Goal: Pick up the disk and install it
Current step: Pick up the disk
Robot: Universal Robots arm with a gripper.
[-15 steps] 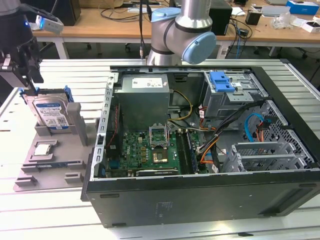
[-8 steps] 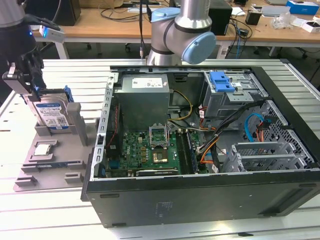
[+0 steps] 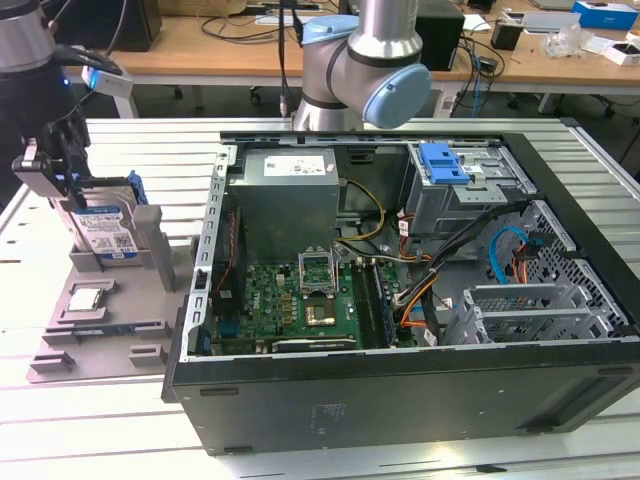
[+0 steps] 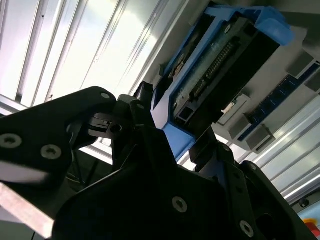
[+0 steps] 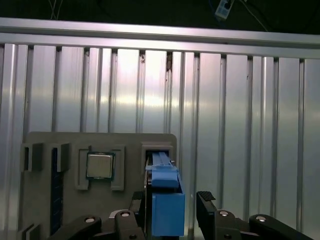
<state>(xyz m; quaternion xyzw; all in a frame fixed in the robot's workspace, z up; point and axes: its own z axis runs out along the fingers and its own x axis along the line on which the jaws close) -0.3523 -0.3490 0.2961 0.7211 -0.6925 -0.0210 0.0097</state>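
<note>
Stage: pick-up, early | disk [image 3: 107, 236] stands upright in grey holder [image 3: 150, 252], on the exterior view's left of the open computer case [image 3: 400, 385] | gripper [image 3: 72, 188] straddles its top, fingers [image 5: 206, 200] apart, seemingly not yet clamped | left: lift, install.

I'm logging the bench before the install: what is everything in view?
disk: one, silver with blue rails, upright in the fixture tray
processor chip: one, silver, flat on the tray
fixture tray: one, grey, exterior view's left
computer case: one, black, open, beside the tray
motherboard: one, green, inside the case
power supply: one, grey, inside the case
drive cage: one, grey with blue latch, inside the case
table: one, ribbed silver, under everything
arm: two, one silver and blue, behind the case, the other carrying the pincer
pincer: one, black, open, astride the disk
</note>
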